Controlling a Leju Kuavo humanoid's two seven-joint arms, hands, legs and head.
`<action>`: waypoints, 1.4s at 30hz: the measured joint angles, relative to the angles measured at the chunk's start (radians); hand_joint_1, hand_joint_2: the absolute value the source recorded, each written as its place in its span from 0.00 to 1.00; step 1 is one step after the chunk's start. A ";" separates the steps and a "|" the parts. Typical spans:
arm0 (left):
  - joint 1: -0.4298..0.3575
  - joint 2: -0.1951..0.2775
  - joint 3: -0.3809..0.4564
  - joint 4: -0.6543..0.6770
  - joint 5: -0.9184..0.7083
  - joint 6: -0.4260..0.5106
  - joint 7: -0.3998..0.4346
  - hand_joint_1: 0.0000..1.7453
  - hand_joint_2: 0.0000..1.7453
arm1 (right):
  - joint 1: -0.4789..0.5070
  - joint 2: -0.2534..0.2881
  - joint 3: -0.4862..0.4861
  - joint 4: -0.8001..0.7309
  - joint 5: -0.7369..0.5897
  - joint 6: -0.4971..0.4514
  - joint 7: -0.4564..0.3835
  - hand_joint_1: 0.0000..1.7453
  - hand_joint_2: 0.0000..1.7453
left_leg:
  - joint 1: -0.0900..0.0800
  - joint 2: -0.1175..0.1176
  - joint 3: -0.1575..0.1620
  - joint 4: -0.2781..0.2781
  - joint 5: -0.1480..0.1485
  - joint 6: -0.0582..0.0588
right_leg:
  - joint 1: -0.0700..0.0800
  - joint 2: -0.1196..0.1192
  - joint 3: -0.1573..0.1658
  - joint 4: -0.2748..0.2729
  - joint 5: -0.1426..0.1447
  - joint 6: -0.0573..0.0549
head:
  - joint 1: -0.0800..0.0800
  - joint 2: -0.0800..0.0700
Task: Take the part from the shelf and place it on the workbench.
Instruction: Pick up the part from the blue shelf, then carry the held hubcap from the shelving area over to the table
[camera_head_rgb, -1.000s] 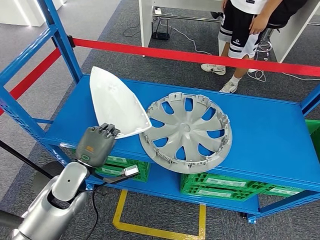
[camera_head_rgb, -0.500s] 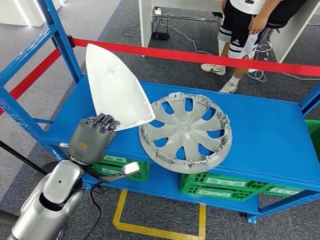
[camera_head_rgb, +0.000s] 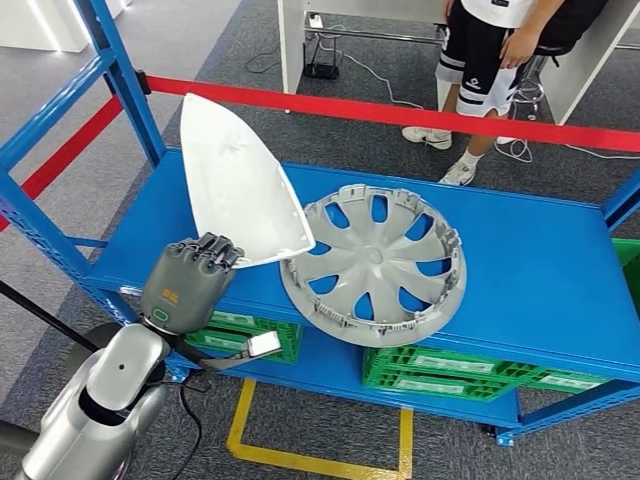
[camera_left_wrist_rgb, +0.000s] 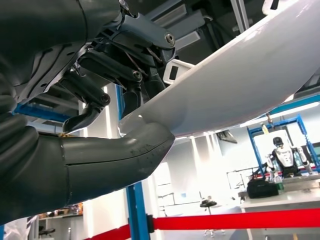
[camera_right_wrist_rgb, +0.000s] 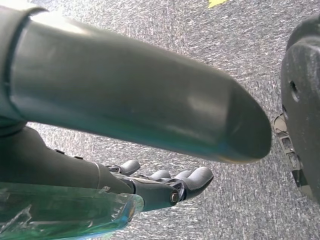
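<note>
A white curved shell-shaped part (camera_head_rgb: 238, 185) is tilted up above the left of the blue shelf (camera_head_rgb: 528, 260), its near edge gripped by my left hand (camera_head_rgb: 189, 285). The left wrist view shows the thumb under the white part (camera_left_wrist_rgb: 241, 80) and the fingers (camera_left_wrist_rgb: 113, 70) over its edge. A grey wheel cover (camera_head_rgb: 373, 262) lies flat on the shelf just right of the part. My right hand (camera_right_wrist_rgb: 166, 187) hangs over grey carpet, fingers apart and holding nothing.
Blue uprights (camera_head_rgb: 124, 85) frame the shelf's left end, and a red barrier tape (camera_head_rgb: 392, 115) runs behind it. Green crates (camera_head_rgb: 453, 375) sit on the lower level. A person (camera_head_rgb: 490, 60) stands beyond the tape near a white table.
My left hand has lifted the white part a little higher and tipped it more upright, then shifted it slightly right. The wheel cover has not moved.
</note>
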 joint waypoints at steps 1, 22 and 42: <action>0.000 0.000 -0.001 0.000 0.002 -0.003 0.000 1.00 1.00 | -0.001 0.000 0.000 0.000 0.000 0.000 0.000 0.00 0.00 | 0.002 0.001 0.001 -0.008 0.006 0.005 | 0.000 -0.001 -0.008 0.015 -0.013 0.002 | 0.001 0.000; 0.008 0.024 -0.025 0.001 0.013 -0.021 0.005 1.00 1.00 | -0.008 0.003 0.008 0.000 -0.003 -0.005 0.000 0.00 0.00 | 0.008 0.005 -0.127 0.277 -0.140 -0.052 | 0.001 -0.005 -0.099 0.033 0.060 -0.056 | 0.003 0.000; 0.062 0.045 0.001 -0.004 0.013 -0.026 0.019 1.00 1.00 | -0.013 0.014 0.011 -0.002 -0.003 -0.035 0.012 0.00 0.00 | -0.011 0.010 -0.061 -0.024 0.068 -0.007 | 0.009 -0.005 -0.006 0.076 -0.009 -0.014 | 0.006 0.000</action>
